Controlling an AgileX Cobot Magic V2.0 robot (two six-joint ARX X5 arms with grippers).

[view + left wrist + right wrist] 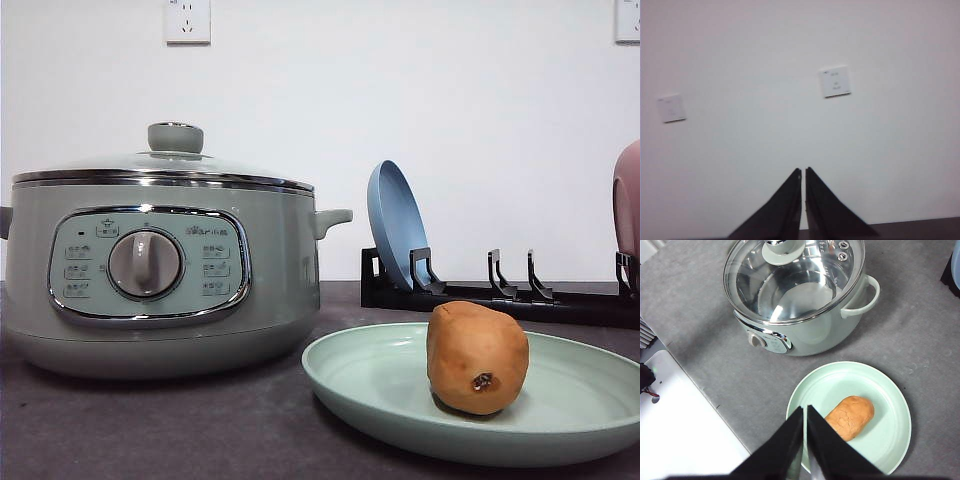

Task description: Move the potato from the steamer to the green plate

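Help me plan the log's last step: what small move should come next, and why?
Probably just hold or retract the right gripper: the potato lies on the green plate, the steamer has its lid on, and both grippers are shut and empty, the left gripper facing the wall.

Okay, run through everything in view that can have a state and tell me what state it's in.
steamer: lid on, inside looks empty through the glass
potato: lying on the green plate
green plate: flat on the table, holding the potato
blue plate: standing upright in the black rack
left gripper: shut, empty
right gripper: shut, empty, above the plate
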